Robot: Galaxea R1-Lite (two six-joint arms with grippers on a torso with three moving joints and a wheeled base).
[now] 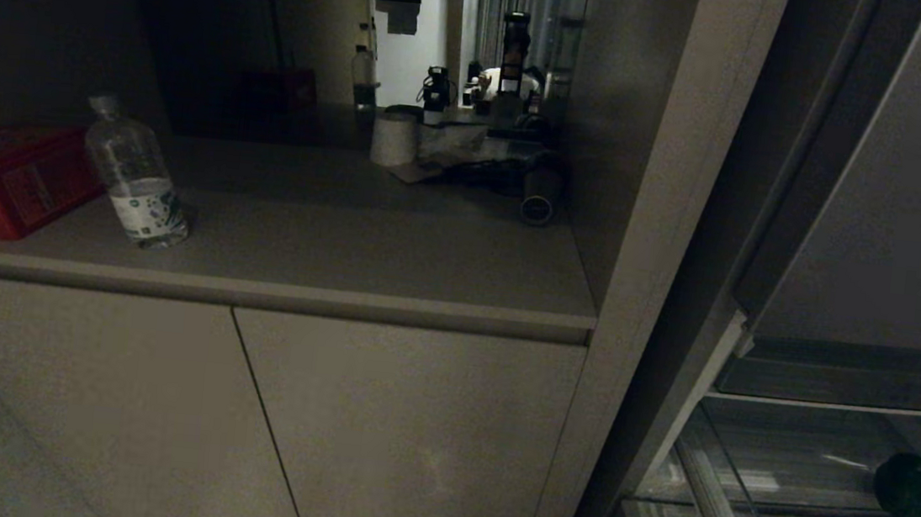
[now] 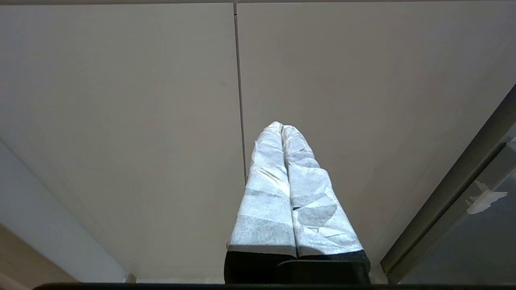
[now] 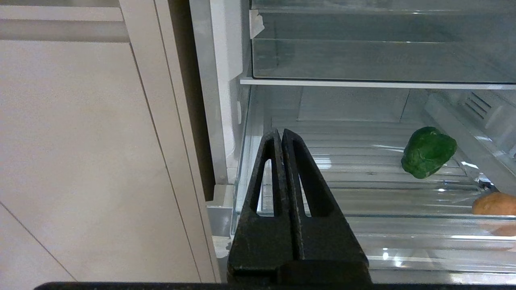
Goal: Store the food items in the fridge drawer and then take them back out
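The fridge drawer [image 3: 363,193] stood pulled open, filling the lower right of the right wrist view and the lower right corner of the head view. In it lay the green pepper [image 3: 428,152] at centre right, and the potato [image 3: 494,204] near it, cut by the right edge. The left pincer [image 2: 282,128], wrapped in white, was clenched and empty before the cabinet doors [image 2: 121,121]. The right pincer [image 3: 281,133], also clenched on nothing, pointed at the drawer's left part. Storing looked done; taking the food back out seemed in hand. The next move would call for the right pincer to release and reach across to the pepper.
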